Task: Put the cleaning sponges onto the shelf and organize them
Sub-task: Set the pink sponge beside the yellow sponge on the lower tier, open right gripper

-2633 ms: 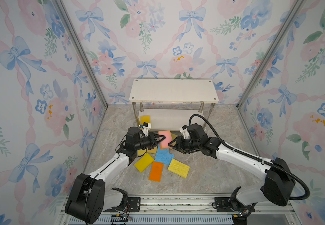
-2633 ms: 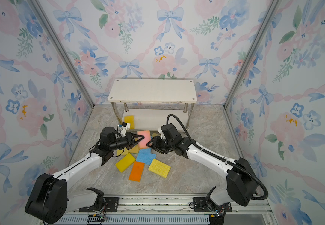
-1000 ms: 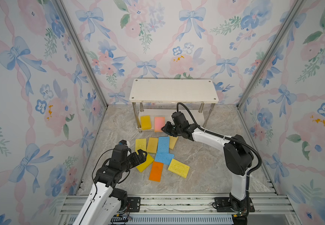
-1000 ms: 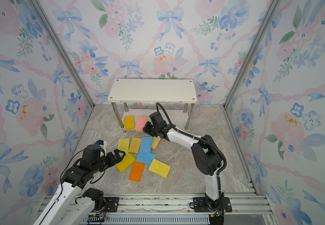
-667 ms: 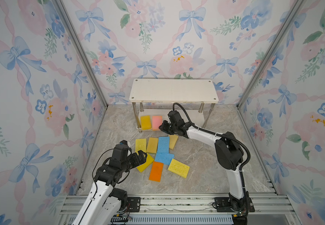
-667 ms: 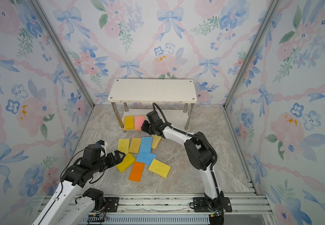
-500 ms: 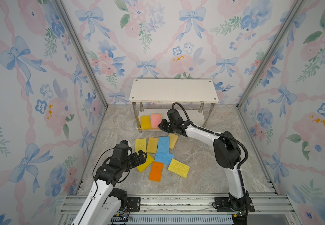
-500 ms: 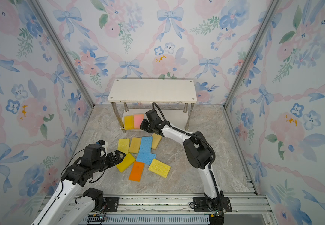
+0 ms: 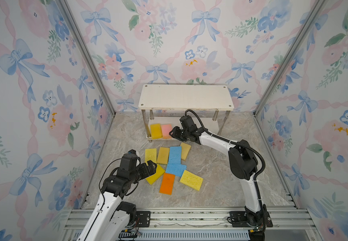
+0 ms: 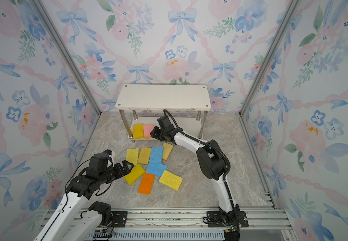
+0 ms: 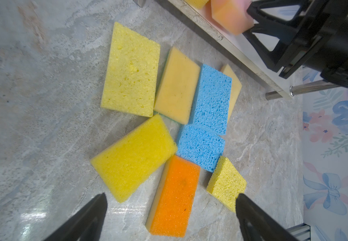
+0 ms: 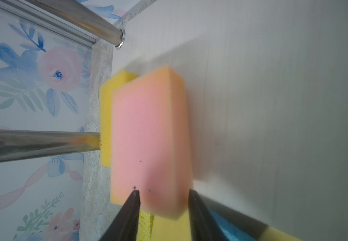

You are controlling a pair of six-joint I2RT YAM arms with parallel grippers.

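Right jaws parted at pink sponge, on shelf bottom tier beside yellow sponge, left jaws spread

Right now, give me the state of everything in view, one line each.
shelf, upright, two sponges on its lower board.
pink sponge, flat beside the yellow sponge.
eight other sponges, loose on the table.
right gripper, jaws parted at the pink sponge's end.
left gripper, open above the loose sponges.
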